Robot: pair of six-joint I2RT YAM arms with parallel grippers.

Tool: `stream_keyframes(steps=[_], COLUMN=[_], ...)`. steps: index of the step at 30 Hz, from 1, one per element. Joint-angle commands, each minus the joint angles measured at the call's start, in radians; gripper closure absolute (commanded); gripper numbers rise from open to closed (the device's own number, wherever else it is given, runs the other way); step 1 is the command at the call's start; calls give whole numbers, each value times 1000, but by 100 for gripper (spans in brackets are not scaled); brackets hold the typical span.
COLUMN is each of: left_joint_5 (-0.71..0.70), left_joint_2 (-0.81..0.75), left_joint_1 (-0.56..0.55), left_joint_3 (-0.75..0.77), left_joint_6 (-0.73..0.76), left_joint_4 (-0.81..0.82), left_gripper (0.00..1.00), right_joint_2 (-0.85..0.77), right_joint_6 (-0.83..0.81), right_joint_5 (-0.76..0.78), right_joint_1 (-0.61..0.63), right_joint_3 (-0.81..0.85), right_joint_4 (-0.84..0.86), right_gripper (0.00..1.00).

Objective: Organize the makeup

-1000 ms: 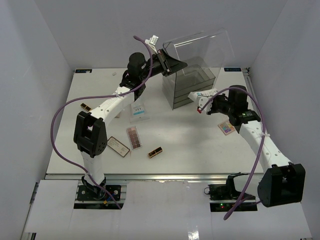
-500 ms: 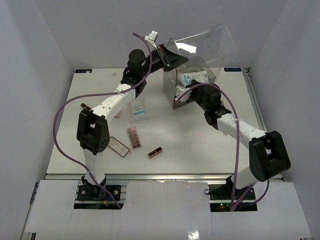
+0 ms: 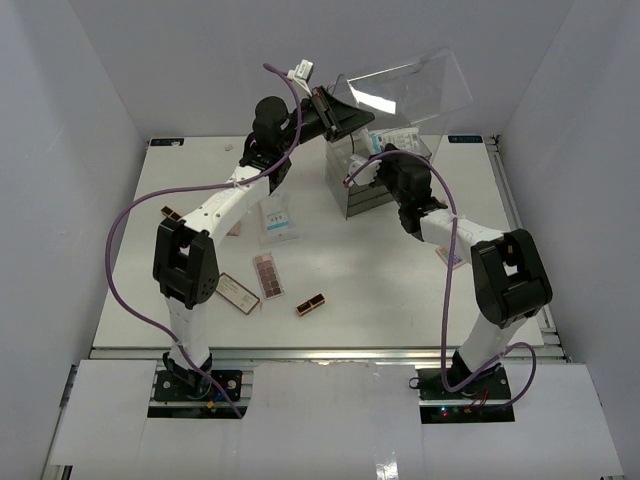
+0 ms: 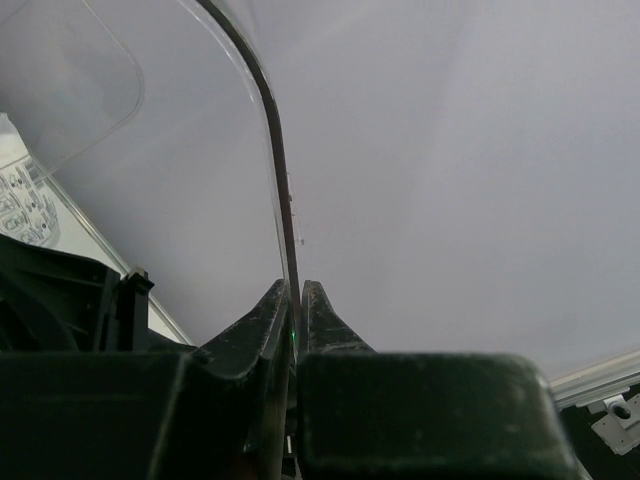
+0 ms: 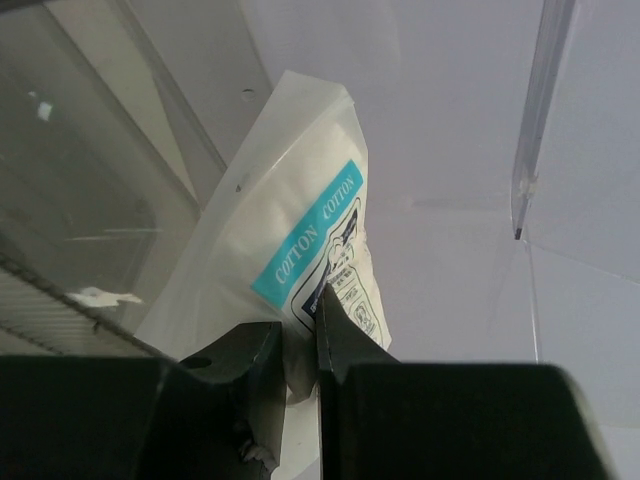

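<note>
1. The left gripper (image 4: 295, 292) is seen pressed together on the edge of the clear acrylic lid (image 4: 272, 140). The lid is held raised and tilted above the clear acrylic drawer box (image 3: 355, 195).
2. The right gripper (image 5: 300, 315) is seen pinching the lower corner of the white plastic sachet with a teal "COTTON" label (image 5: 300, 215). The sachet is held upright over the open top of the box, under the lifted lid.
3. A second white-blue flat sachet (image 3: 277, 222) is laid on the white table (image 3: 370, 290), left of the box and just beside the left arm.
4. The brown rectangular eyeshadow palette (image 3: 268, 275) and a lighter flat palette (image 3: 237, 292) are found side by side at front left. The black-gold lipstick tube (image 3: 310, 304) is near them on the right.
5. A pink-toned flat palette (image 3: 452, 256) is seen at the right, partly hidden by the right arm.
6. A small dark-gold item (image 3: 172, 213) is noted near the left table edge; its kind cannot be told.
</note>
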Motion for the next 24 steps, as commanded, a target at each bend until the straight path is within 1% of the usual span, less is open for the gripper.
stream_keyframes(steps=[1,2,4,5,7,12,14,16,17,19,24], left_joint_5=[-14,-14,-14,-14,-11,-11,-12,-13,-13,-14,-15], left_joint_2=[-31,-33,-36,-36,-38,-39,-38,-38,-38,-38,-47], left_joint_1=[17,18,21,23,26,30,30,30,30,30,30], left_joint_3=[44,42,38,36,33,32,33,33,30,23,1], left_joint_6=[4,5,4,3,3,-4,-5,-7,-7,-10,-16], left_joint_4=[42,41,40,40,39,42,41,42,42,43,44], left_gripper=[87,87,87,87,87,87,87,87,87,87,87], right_joint_2=[36,42,33,14,-34,-196,-263,-323,-341,-387,-495], right_joint_6=[-23,-22,-18,-16,5,53,46,37,37,35,61], right_joint_5=[-9,-13,-24,-37,-67,-186,-238,-292,-310,-358,-405], right_joint_1=[-15,-17,-17,-17,-17,-20,-20,-20,-19,-20,-20], right_joint_3=[78,85,74,64,19,-50,-78,-85,-77,-79,-125], right_joint_4=[66,51,40,35,18,-132,-224,-376,-491,-604,-716], right_gripper=[51,41,25,21,17,14,14,13,12,11,16])
